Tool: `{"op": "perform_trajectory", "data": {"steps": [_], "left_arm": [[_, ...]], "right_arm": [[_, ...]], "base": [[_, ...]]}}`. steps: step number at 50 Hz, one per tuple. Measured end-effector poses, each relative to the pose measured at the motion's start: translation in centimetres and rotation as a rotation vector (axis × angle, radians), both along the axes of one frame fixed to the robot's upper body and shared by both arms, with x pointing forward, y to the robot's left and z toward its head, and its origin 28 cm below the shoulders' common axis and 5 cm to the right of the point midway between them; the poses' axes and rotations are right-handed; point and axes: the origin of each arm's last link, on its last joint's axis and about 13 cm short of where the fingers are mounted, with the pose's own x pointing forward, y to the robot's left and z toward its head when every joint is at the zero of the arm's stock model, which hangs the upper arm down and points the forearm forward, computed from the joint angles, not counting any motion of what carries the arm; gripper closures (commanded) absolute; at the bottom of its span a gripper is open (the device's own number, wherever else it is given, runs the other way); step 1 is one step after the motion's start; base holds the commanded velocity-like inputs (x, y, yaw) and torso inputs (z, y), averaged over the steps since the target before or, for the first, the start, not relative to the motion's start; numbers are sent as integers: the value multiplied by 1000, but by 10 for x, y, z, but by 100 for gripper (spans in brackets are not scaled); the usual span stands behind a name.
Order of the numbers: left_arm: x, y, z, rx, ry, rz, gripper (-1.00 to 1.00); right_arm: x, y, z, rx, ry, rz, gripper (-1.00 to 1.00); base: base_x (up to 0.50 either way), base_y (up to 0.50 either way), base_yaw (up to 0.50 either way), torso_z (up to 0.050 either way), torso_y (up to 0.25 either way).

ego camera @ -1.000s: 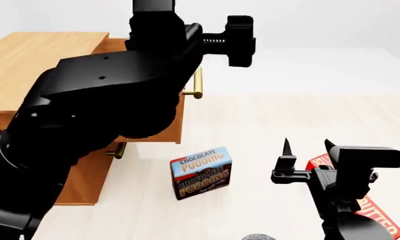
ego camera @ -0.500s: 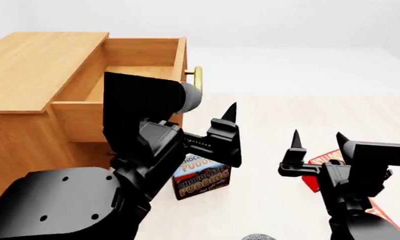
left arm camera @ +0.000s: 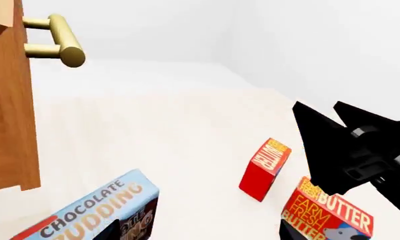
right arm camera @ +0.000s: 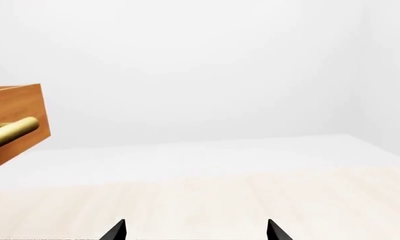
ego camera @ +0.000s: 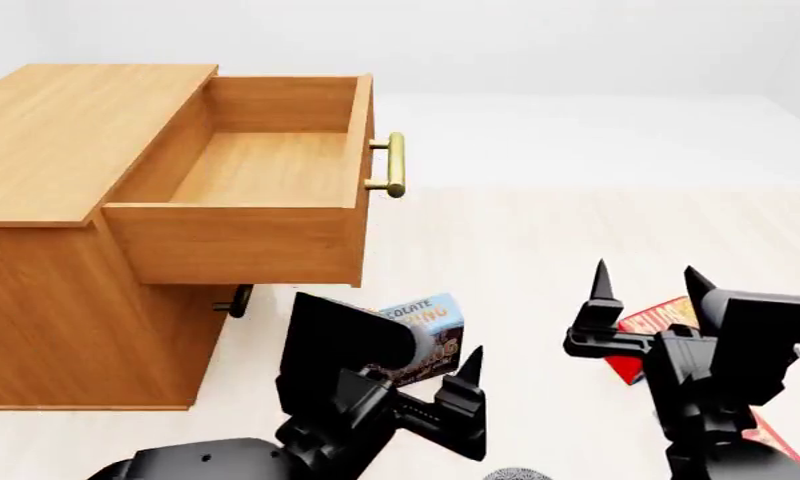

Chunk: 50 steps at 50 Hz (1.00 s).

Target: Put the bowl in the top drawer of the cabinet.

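Bowl barely in view: only a speckled grey sliver (ego camera: pixel 516 473) at the head view's lower edge, between the two arms, possibly its rim, too little to be sure. Top drawer (ego camera: pixel 260 170) pulled fully out and bare inside, up and away from the left gripper (ego camera: pixel 470 400), ready to receive. Left gripper low beside the pudding box (ego camera: pixel 420 335); fingers' spread not readable. Right gripper (ego camera: pixel 647 285) with fingers apart, empty, butter box (ego camera: pixel 654 318) just behind. Cabinet (ego camera: pixel 67 120) beyond the left arm.
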Motion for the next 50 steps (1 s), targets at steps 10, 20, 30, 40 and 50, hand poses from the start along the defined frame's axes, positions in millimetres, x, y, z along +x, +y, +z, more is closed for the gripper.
{"op": "perform_trajectory", "data": {"steps": [10, 20, 30, 40, 50], "left_arm": [[1, -7, -33, 39, 122, -34, -100], [3, -10, -60, 55, 255, -61, -100], [0, -13, -80, 72, 363, -96, -100], [-4, -16, -93, 91, 437, -118, -100], [-5, -18, -103, 107, 487, -134, -100]], "right_arm": [[1, 2, -4, -2, 3, 4, -100], [8, 8, -11, -1, 15, 13, -100], [15, 14, -15, -2, 23, 17, -100], [8, 8, -15, -1, 25, 18, -100], [2, 3, -15, 0, 27, 20, -100]], "base": [[0, 0, 0, 0, 0], [0, 0, 0, 0, 0], [0, 0, 0, 0, 0], [0, 0, 0, 0, 0], [0, 0, 0, 0, 0]]}}
